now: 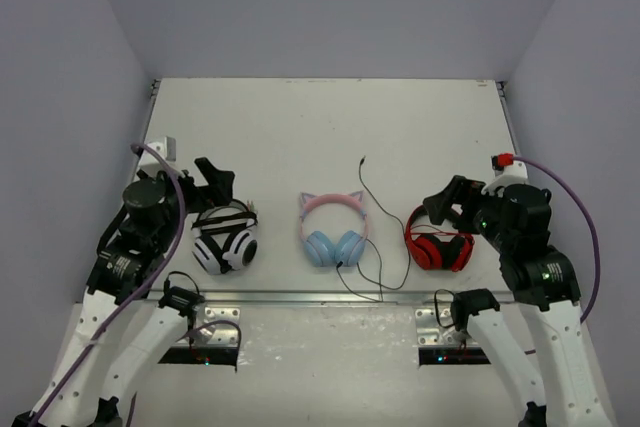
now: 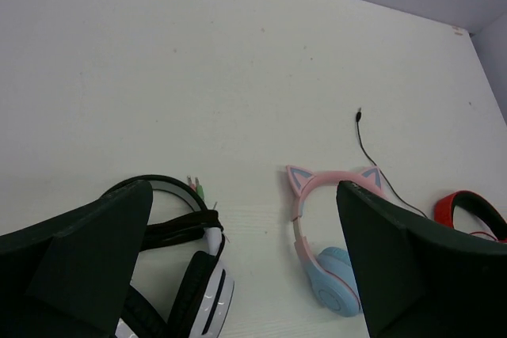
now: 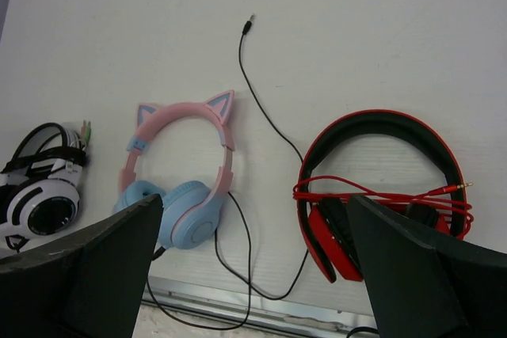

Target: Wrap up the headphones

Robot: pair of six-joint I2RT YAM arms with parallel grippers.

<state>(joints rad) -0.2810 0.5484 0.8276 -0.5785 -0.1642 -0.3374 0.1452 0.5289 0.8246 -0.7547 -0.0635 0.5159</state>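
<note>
The left arm (image 1: 135, 242) and right arm (image 1: 530, 262) rise from the near edge of the table (image 1: 330, 117), one toward each near corner, with a metal strip (image 1: 320, 297) running along that edge between them. The left hand (image 2: 245, 185) has its fingers spread wide and holds nothing. It hangs over the black-and-white striped headphones (image 1: 224, 239), well clear of them. The right hand (image 3: 255, 198) is likewise spread and empty, high above the red-and-black headphones (image 1: 438, 244), which have a red cord (image 3: 380, 190) laid across them.

Between those two sets, midway along the near edge, the headphones (image 1: 334, 232) lie flat. Their blue earcups point toward the near edge, and the pink cat-ear band points toward the far edge. Their black cable (image 1: 378, 222) is loose. It seems to loop from the earcups to the metal strip, then runs away toward the middle of the table. Its plug (image 1: 361, 159) lies there, well apart from everything else.
</note>
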